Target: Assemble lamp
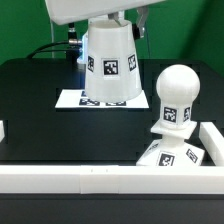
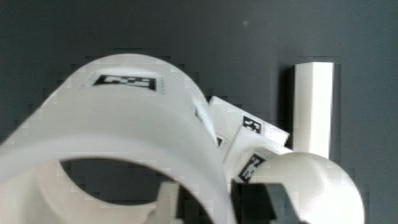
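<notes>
No readable text; only square tags on shade [image 1: 109,62], bulb, base and marker board.

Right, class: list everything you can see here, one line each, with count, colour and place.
shade: one, white, tagged, over the marker board, mid-table
bulb: one, white, tagged, on the base, exterior view's right
base: one, white, tagged, under the bulb, by the front wall
marker board: one, white, flat on the table
wall: white, along the table's front and right edges in the exterior view
table: one, black
arm: one, white, right above the shade; jaws closed on its rim, holding it
</notes>
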Motion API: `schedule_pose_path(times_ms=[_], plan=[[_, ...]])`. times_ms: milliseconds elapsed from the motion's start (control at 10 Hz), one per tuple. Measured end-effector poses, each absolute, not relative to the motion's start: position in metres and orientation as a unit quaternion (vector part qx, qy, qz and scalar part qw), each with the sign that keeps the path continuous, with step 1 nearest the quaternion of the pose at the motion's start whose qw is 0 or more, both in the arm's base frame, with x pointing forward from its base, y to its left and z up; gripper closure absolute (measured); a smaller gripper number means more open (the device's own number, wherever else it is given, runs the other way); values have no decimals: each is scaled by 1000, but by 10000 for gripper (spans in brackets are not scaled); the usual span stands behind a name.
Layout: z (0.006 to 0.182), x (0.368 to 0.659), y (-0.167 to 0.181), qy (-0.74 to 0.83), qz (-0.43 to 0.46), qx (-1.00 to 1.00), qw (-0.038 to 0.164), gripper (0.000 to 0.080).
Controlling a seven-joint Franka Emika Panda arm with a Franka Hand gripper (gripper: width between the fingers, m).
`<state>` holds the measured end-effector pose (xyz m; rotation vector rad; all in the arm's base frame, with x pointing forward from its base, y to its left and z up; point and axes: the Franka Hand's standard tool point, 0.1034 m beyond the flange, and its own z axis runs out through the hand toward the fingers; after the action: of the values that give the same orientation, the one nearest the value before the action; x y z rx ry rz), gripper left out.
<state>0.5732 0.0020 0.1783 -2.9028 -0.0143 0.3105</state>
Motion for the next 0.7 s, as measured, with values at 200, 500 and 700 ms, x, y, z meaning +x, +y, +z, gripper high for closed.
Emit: schedule_pose_path(times_ms=[200,500,700], plan=[[177,572,2,-4,107,-988,111,755],[177,572,2,-4,108,-988,111,755],[196,572,12,5,114,-987,113,755]])
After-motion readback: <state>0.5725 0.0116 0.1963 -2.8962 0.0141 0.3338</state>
